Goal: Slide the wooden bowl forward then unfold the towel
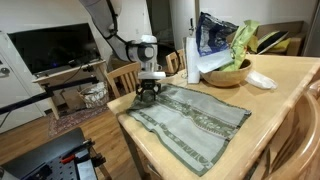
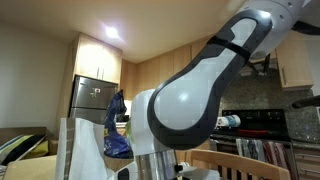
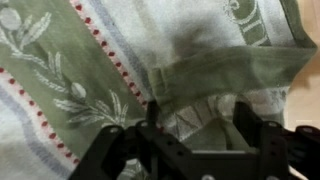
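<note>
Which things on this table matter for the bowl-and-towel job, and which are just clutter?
For the job:
- wooden bowl
- towel
- gripper, at the towel's edge

Just lying about:
- small white plastic bag
- blue bag
- television
- chair

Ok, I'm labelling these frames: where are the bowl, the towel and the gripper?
bowl (image 1: 232,77): in an exterior view, on its outer wall.
towel (image 1: 195,120): in an exterior view, on its middle.
gripper (image 3: 196,112): wrist view, between its fingertips.

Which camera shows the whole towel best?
An exterior view: the towel lies spread on the table, seen nearly whole. The wrist view gives only a close-up of its folded edge. In an exterior view filled by the arm, no towel shows.
</note>
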Controlling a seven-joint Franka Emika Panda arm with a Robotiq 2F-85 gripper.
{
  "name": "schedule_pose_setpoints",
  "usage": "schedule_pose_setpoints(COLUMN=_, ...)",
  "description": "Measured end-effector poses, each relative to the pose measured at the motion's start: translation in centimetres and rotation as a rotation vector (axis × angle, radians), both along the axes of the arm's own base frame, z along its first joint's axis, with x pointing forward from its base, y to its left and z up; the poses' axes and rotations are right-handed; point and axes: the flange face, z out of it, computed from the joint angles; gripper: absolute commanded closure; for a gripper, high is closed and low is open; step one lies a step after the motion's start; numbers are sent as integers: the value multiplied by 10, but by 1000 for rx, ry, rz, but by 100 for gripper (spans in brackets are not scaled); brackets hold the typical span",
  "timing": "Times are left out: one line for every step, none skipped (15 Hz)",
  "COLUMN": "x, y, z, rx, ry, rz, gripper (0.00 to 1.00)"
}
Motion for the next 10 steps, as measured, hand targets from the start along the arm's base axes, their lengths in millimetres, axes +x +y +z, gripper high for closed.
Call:
schedule_pose_setpoints(x=1, y=0, z=-1, rx=1, ry=0, rz=0, gripper=60)
schedule_pose_setpoints(x=2, y=0, z=0, rx=2, ry=-3, rz=-1, gripper=66)
schedule_pose_setpoints(x=3, y=1, z=1, rx=2, ry=-6, rz=-1, gripper=73)
schedule_pose_setpoints(x=4, y=1, z=2, rx=3, ry=-9, rz=-1, gripper=82)
schedule_pose_setpoints(x=5, y=2, z=4, rx=3, ry=-13, rz=2, gripper=88)
schedule_pose_setpoints(x=6, y=4, z=5, rx=2, ry=-19, rz=8, gripper=97)
schedule_pose_setpoints(x=7, y=7, z=7, rx=0, ry=-25, rz=15, gripper=100)
schedule_pose_setpoints(x=8, y=10, z=10, rx=-3, ry=-34, rz=22, gripper=100)
schedule_pose_setpoints(x=10, y=13, z=14, rx=-5, ry=-44, rz=30, gripper=100)
schedule_pose_setpoints(x=11, y=16, z=19, rx=-8, ry=-54, rz=37, gripper=100)
